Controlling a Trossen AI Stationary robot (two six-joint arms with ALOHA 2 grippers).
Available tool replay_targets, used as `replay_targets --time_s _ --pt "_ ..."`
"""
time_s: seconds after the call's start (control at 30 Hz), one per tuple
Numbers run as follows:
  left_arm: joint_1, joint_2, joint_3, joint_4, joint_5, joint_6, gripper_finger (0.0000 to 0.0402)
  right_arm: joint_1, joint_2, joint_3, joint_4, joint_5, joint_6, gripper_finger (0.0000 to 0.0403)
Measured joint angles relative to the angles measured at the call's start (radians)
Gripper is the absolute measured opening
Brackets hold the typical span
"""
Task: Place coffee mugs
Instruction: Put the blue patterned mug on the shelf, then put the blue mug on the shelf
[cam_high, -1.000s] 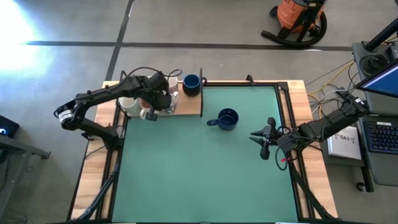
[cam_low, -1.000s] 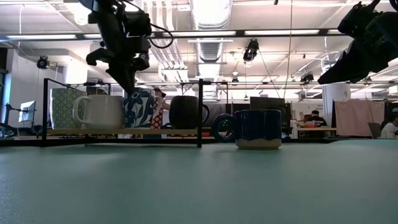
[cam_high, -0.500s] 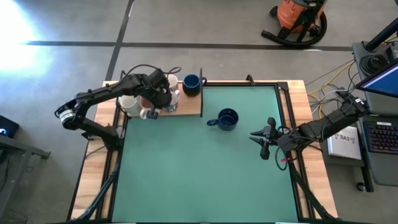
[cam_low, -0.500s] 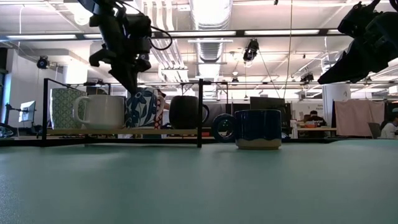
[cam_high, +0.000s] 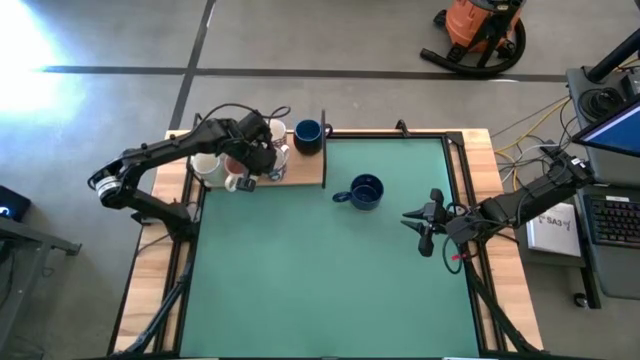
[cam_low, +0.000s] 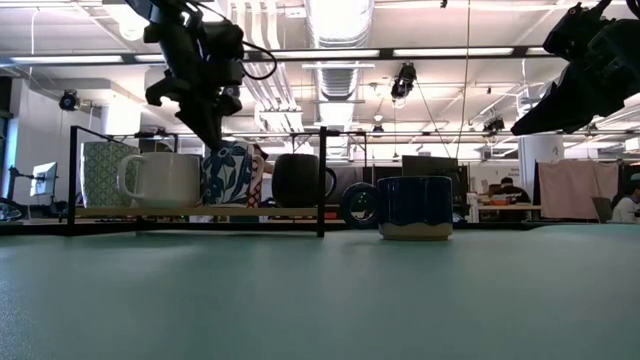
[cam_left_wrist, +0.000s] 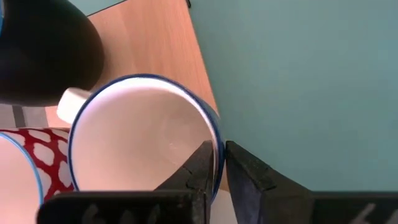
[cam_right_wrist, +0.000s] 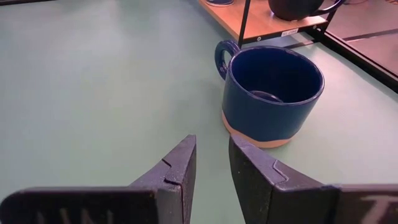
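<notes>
Several coffee mugs stand on a wooden board at the table's far left: a white one, a blue-patterned one with a white inside, and a dark one with a blue inside. My left gripper comes down on the blue-patterned mug and is shut on its rim. A navy mug stands alone on the green mat. My right gripper hangs open to that mug's right, above the mat, with nothing between its fingers. My left gripper has the blue-patterned mug's rim between its fingers, on the side toward the green mat. One finger is inside the mug and one outside. The fingers come steeply from above. The mug stands upright with its base on the wooden board.
A black wire frame rims the board, with a post at its right end. A red-dotted mug stands close beside the held one. The green mat lies open toward the near edge. Cables and a laptop lie off the table's right side.
</notes>
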Motion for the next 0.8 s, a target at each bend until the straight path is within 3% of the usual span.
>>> replay_targets --time_s 0.47,0.8 --pt "-0.02 -0.037 0.007 0.006 0.002 -0.043 0.0129 0.0 0.0 0.0 0.0 0.0 0.0 0.0086" --pt "-0.169 -0.082 0.028 0.029 0.003 -0.166 0.0143 0.0 0.0 0.0 0.0 0.0 0.0 0.0086"
